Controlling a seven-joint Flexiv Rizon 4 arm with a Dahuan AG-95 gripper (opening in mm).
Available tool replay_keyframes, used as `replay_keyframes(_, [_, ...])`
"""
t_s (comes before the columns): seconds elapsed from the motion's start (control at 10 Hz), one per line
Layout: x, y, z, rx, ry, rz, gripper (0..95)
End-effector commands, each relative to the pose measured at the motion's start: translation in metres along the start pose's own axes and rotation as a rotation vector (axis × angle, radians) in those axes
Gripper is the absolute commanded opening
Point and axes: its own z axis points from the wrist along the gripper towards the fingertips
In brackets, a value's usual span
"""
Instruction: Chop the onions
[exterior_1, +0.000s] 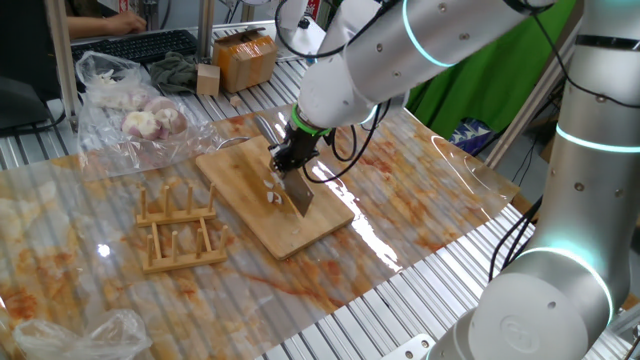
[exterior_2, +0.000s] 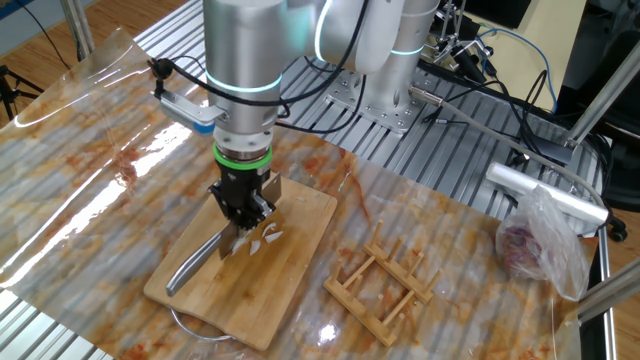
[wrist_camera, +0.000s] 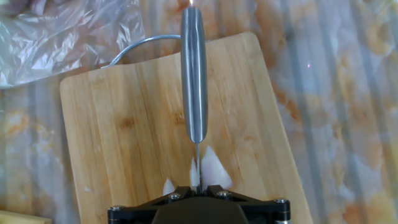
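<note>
A few small white onion pieces (wrist_camera: 212, 165) lie on the bamboo cutting board (wrist_camera: 124, 112), right at the knife blade. They also show in one fixed view (exterior_1: 272, 190) and the other fixed view (exterior_2: 265, 237). My gripper (wrist_camera: 198, 186) is shut on a steel knife (wrist_camera: 194, 74), gripping the blade's back, with the handle pointing away along the board. The blade stands edge-down among the pieces (exterior_1: 300, 195). The gripper (exterior_1: 290, 160) hangs straight over the board (exterior_1: 310, 228). In the other fixed view the gripper (exterior_2: 243, 210) holds the knife (exterior_2: 195, 268) over the board (exterior_2: 295, 280).
A wooden rack (exterior_1: 180, 225) stands beside the board, also in the other fixed view (exterior_2: 385, 280). A clear plastic bag with whole bulbs (exterior_1: 140, 115) lies behind it. A cardboard box (exterior_1: 245, 55) sits at the back. A stained plastic sheet (exterior_1: 420, 190) covers the table.
</note>
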Motion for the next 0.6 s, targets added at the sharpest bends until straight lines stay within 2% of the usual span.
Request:
replay_keyframes(0.1, [-0.002,0.000,-0.001,0.008,0.009,-0.001,0.0])
replay_keyframes(0.6, [-0.009,0.003,-0.026,0.023,0.045,-0.002,0.0])
